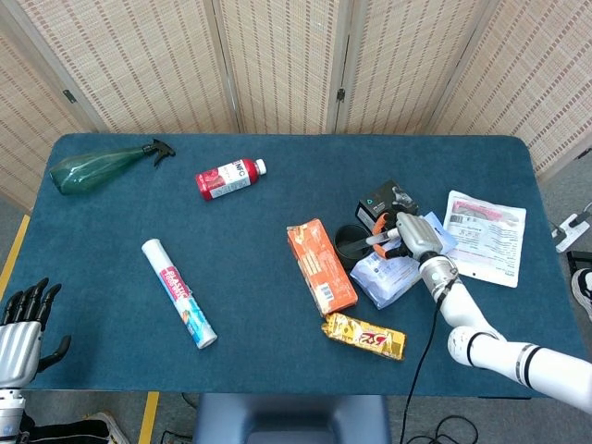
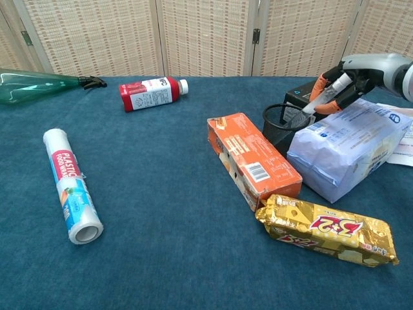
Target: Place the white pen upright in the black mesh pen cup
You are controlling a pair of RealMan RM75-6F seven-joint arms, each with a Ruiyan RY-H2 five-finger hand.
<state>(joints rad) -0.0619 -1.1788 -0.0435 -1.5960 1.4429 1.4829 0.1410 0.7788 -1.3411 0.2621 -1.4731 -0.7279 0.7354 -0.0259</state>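
Note:
The black mesh pen cup [image 2: 282, 126] [image 1: 351, 244] stands between the orange box and a pale blue bag. My right hand [image 2: 341, 81] [image 1: 407, 233] hovers just above and right of the cup, pinching the white pen [image 2: 324, 94] [image 1: 382, 238] near its upper end. The pen slants down to the left, and its lower tip lies inside the cup's mouth. My left hand [image 1: 20, 324] hangs off the table's front left corner, fingers apart, holding nothing.
An orange box [image 2: 253, 158] lies left of the cup, a pale blue bag [image 2: 345, 145] to its right, a black box [image 2: 303, 97] behind it. A gold snack bar [image 2: 326, 229], a plastic-wrap roll [image 2: 70, 187], a red bottle [image 2: 150, 93], a green spray bottle [image 2: 35, 84] and a white pouch [image 1: 486, 234] lie around the table.

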